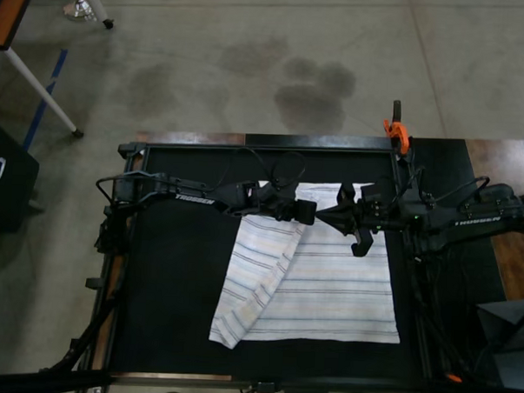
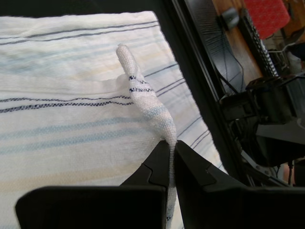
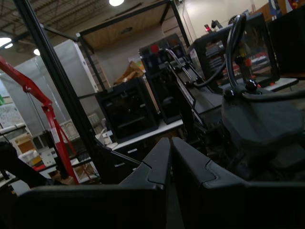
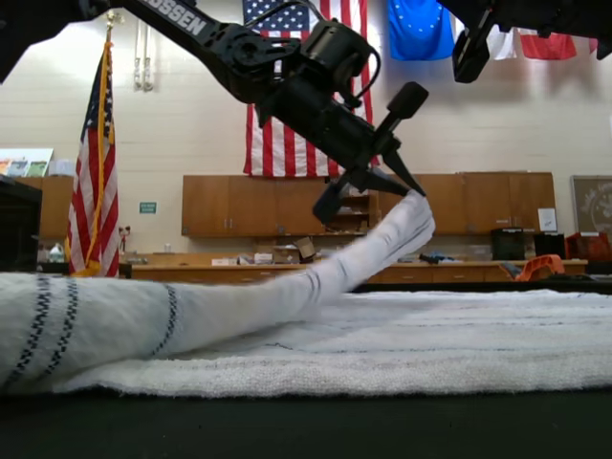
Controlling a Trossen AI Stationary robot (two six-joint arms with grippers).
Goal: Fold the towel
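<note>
Honestly, a lot is out of sight here. In the left wrist view the towel [image 2: 71,119] runs off the frame's edges, and the pinched strip disappears between the left gripper [image 2: 171,157] tips. The right gripper [image 3: 169,157] faces blurry shop clutter, nothing on the table. In the exterior view the towel's near end is cropped and the right arm [image 4: 516,24] is mostly cut off. From the top, both arms cover the towel's far edge [image 1: 323,192].
</note>
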